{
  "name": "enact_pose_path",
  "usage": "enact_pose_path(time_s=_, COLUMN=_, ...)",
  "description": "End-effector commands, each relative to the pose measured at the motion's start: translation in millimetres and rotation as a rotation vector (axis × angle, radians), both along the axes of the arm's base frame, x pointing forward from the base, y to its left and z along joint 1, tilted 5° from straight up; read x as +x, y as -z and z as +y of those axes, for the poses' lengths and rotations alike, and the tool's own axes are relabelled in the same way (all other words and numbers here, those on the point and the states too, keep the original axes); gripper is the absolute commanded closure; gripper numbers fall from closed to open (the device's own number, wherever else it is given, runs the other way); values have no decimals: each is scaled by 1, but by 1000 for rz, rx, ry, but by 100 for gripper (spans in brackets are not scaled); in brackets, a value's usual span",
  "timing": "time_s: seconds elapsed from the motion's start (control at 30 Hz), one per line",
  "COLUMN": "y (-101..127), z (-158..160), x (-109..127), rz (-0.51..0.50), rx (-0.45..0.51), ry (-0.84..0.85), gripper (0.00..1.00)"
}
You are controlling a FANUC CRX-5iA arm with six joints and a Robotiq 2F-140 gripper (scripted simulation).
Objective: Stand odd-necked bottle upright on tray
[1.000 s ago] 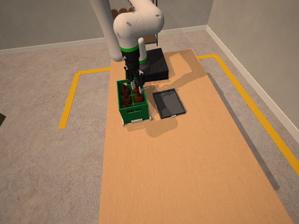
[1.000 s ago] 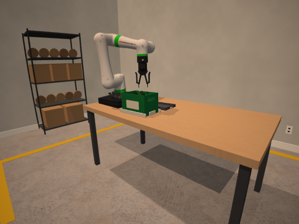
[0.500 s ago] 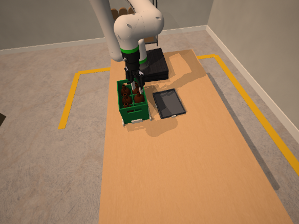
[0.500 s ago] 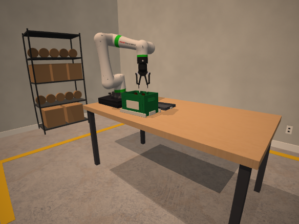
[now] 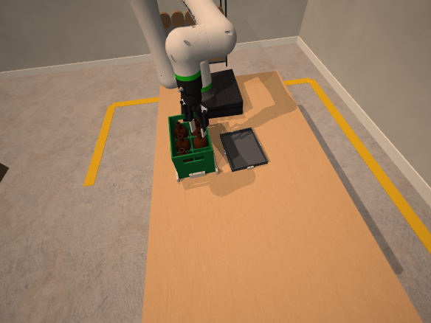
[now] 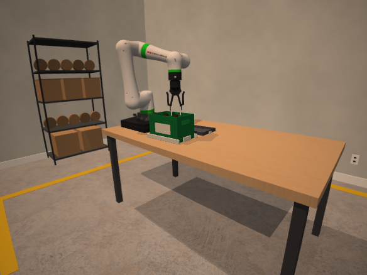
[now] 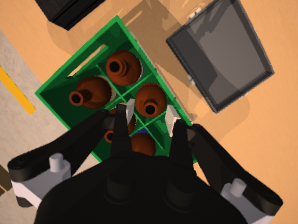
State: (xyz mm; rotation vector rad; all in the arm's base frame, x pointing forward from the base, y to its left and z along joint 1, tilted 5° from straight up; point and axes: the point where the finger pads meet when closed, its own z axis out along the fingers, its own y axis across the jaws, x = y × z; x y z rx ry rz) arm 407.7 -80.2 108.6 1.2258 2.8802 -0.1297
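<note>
Wrist view: a brown glass-like bottle with a narrow neck [image 7: 150,108] stands between the two spread fingers of the black two-finger gripper [image 5: 198,129] [image 6: 176,112] [image 7: 150,109]. The pale inner pads [image 7: 171,120] flank its neck, with a gap visible on either side, and the fingers are apart, pinching nothing. Their tips reach down to the mouth of a green plastic crate [image 5: 203,167] [image 6: 186,129] [image 7: 76,57], divided into compartments.

Five similar brown bottles are in the crate, including the one between the fingers. That bottle is in the middle compartment on the tray side. Another brown bottle [image 7: 123,68] occupies the compartment beside it, toward the robot's base. The other three make up the row farther from the tray; two of them are partly hidden by the gripper in the wrist view. Which bottle has the odd neck cannot be told from these views.

A shallow dark gray rectangular tray [image 5: 244,149] [image 6: 204,129] [image 7: 235,50] lies beside the crate, apart from it, with no bottle on it. Both rest on a light wooden table [image 5: 258,221] [image 6: 251,150]. The white arm with green bands [image 5: 201,40] [image 6: 127,75] rises from a black block-like base [image 5: 232,88] [image 6: 133,125] near the crate.
</note>
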Motion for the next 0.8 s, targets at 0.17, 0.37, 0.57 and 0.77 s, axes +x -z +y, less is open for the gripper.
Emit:
enact_pose_path(time_s=0.17, y=9, z=-1, x=0, rz=-2, rx=0, ry=0, gripper=56)
enact_pose_path(time_s=0.37, y=13, z=-1, x=0, rz=-2, rx=0, ry=0, gripper=56)
enact_pose_path(time_s=0.57, y=16, z=-1, x=0, rz=-2, rx=0, ry=0, gripper=56)
enact_pose_path(time_s=0.77, y=18, z=-2, x=0, rz=-2, rx=0, ry=0, gripper=56)
